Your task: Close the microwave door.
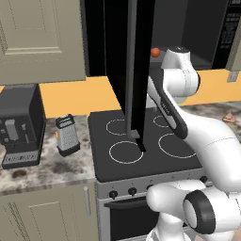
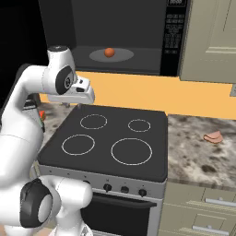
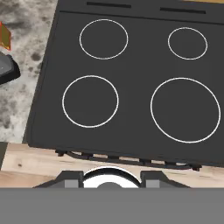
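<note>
The microwave hangs above the stove, its dark grey cavity open with an orange ball on the turntable and a button panel on its right. The microwave door stands swung wide out over the cooktop, seen nearly edge-on in the left base view, with its long grey bar handle facing me. My gripper points down over the stove's front left, just right of the open door. It is open, its fingertips spread wide with nothing between them. In the right base view the hand hovers above the back left burner.
A black cooktop with several burner rings lies below, oven knobs at its front. A black coffee machine and a metal grater stand on the left counter. A pink item lies on the right counter. Beige cabinets flank the microwave.
</note>
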Robot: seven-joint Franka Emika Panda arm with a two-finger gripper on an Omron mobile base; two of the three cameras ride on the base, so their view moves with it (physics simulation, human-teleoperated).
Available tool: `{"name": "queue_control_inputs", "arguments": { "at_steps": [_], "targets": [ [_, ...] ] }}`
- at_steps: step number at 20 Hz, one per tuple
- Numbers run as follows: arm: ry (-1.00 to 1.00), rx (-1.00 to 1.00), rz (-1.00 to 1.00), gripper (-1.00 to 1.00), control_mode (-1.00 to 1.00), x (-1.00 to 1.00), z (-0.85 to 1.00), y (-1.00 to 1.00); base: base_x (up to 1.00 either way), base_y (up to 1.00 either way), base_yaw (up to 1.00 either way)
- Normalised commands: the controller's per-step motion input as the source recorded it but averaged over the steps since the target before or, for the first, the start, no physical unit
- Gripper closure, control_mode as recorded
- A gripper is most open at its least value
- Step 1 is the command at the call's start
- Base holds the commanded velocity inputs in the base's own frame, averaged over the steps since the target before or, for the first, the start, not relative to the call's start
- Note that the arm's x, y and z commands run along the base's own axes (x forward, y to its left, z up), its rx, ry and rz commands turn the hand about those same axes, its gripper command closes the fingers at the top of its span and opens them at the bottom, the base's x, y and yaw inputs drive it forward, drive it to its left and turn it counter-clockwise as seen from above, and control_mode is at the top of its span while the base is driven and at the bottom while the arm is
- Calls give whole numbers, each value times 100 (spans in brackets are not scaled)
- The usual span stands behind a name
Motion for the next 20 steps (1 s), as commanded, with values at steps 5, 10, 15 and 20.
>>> {"name": "queue_control_inputs", "arguments": {
  "at_steps": [5, 10, 15, 20],
  "targets": [
    [-5, 0, 0, -100, -100, -32, 0, -5, 0, 0, 0],
    [-36, 13, -2, -100, -100, -96, 23, -26, 0, 0, 0],
    [-55, 15, -6, -100, -100, -100, 55, -14, 0, 0, 0],
    [-45, -4, -1, -100, -100, -99, 72, 2, 0, 0, 0]
  ]
}}
